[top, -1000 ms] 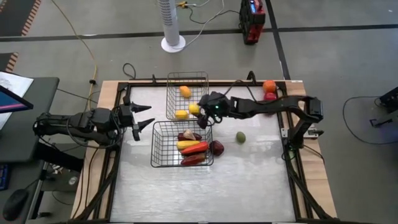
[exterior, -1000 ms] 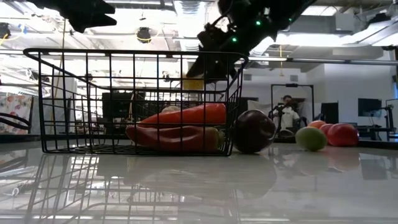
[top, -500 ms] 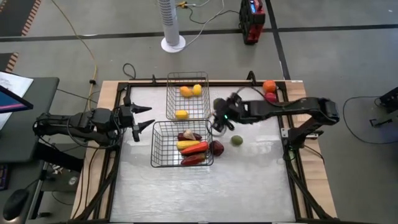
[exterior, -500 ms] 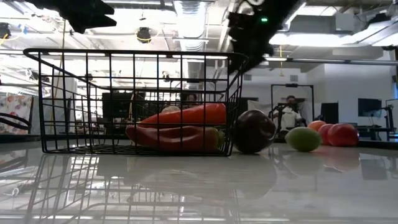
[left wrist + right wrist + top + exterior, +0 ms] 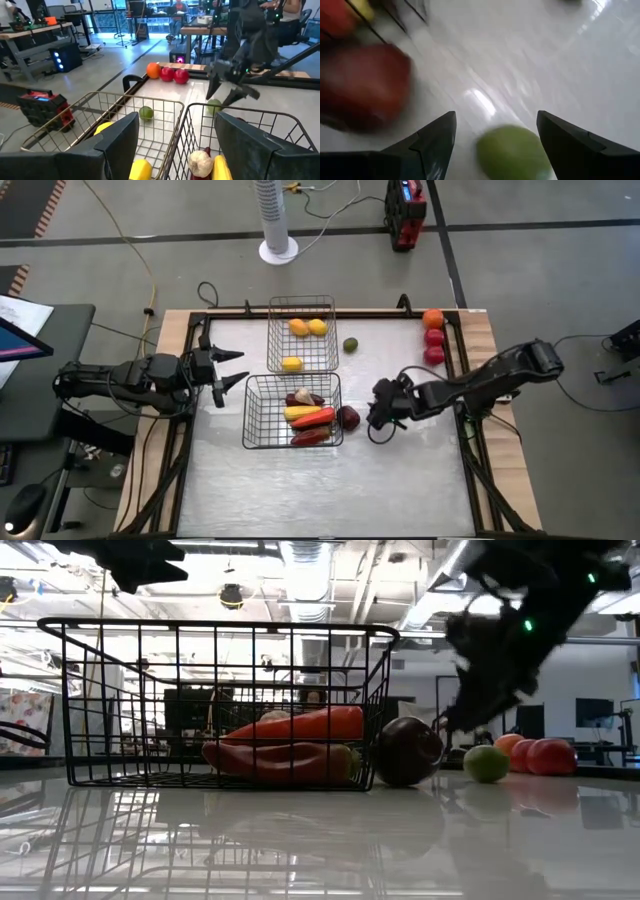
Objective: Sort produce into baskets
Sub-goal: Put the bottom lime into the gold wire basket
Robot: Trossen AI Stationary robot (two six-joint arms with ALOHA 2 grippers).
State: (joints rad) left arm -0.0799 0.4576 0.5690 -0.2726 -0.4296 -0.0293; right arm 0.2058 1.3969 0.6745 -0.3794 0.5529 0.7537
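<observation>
Right end effector (image 5: pixel 383 412): low over the table (image 5: pixel 400 480), fingers spread, nothing pinched. A round green piece (image 5: pixel 512 152) lies on the table between the fingers and looks narrower than the gap. Judged step: lining up to close on it.

Just beside it, towards the darker basket (image 5: pixel 247 412), sits a dark purple round piece (image 5: pixel 348 417), outside the basket's right wall and close to it; whether it touches the mesh I cannot tell. Risk: closing the fingers off-centre could nudge the green piece away or bump the purple one.

Darker basket holds long pieces: a long red one (image 5: pixel 318 418), a yellow one and a whitish bulb. The silvery basket (image 5: pixel 271 335) behind it holds an orange round piece (image 5: pixel 298 327) and two yellow ones. Sorting seems to go by type, which would explain the split.

Loose on the table: a second green piece (image 5: pixel 350 345) just right of the silvery basket, and an orange and two red round ones (image 5: pixel 433 338) at the far right corner.

Left end effector (image 5: pixel 232 376): waiting at the left table edge, fingers spread, empty.
</observation>
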